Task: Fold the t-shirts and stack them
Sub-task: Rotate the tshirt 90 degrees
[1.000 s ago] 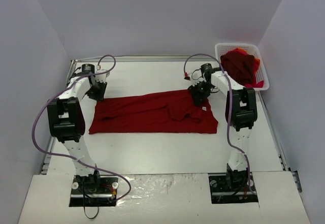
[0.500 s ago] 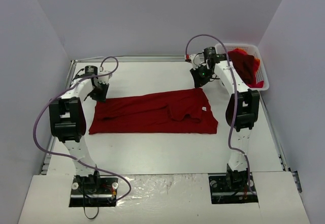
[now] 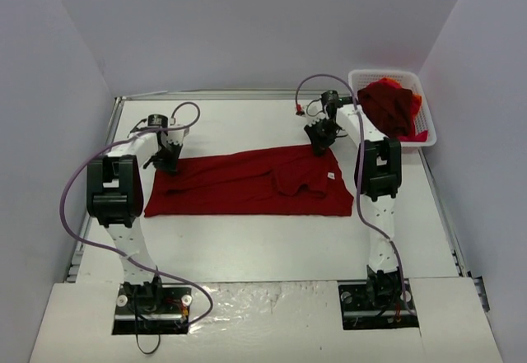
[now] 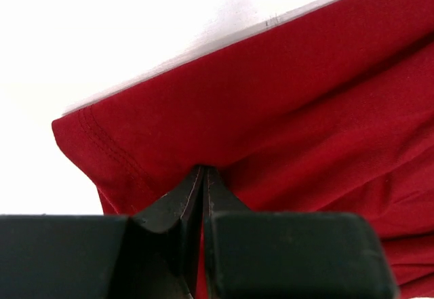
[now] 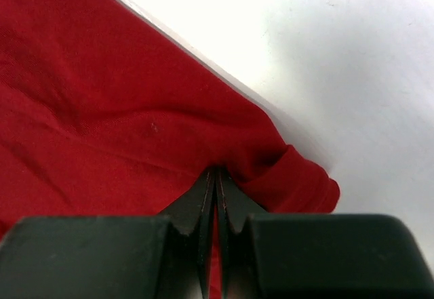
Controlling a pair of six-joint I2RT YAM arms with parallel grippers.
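Item one: flat t-shirt [image 3: 247,183], dark red, spread lengthwise across the middle of the table [image 3: 247,248]. Item two: my left gripper [image 4: 203,177], jaws pressed together, pinching cloth at the shirt's far left corner beside the stitched hem. Item three: my right gripper [image 5: 215,177], jaws likewise closed, nipping the far right corner by a rolled edge. Item four: heaped t-shirts [image 3: 389,106], dark red and orange-red, in the white basket [image 3: 426,116], far right.
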